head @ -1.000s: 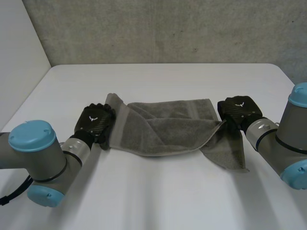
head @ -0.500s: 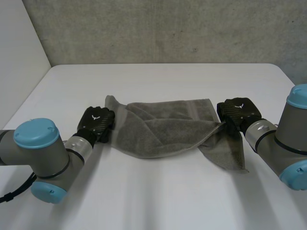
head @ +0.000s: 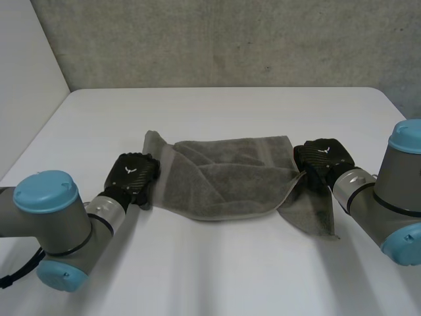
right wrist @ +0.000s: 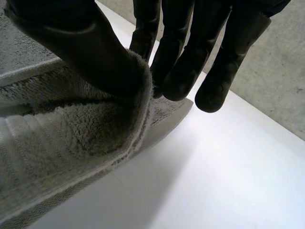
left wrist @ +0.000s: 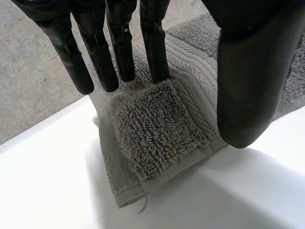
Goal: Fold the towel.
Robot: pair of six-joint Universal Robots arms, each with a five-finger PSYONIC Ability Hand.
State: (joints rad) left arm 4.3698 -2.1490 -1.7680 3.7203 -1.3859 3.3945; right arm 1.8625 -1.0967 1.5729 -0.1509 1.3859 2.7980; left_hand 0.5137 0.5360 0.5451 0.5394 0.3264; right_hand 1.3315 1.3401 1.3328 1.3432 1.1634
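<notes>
We see the grey towel (head: 223, 178) lying rumpled and part-folded mid-table (head: 210, 263), between the two hands. The left hand (head: 133, 174) sits at the towel's left end, and in the head view its back hides the fingers. Its wrist view shows straight fingers (left wrist: 155, 52) tipped onto a turned-over corner (left wrist: 157, 129), thumb (left wrist: 248, 86) well apart, nothing clamped. The right hand (head: 322, 158) is at the right end, pinching a raised towel edge between thumb and fingers. The contact itself is partly hidden behind the thumb. A flap (head: 316, 214) lies beside that hand, towards the table's near edge.
</notes>
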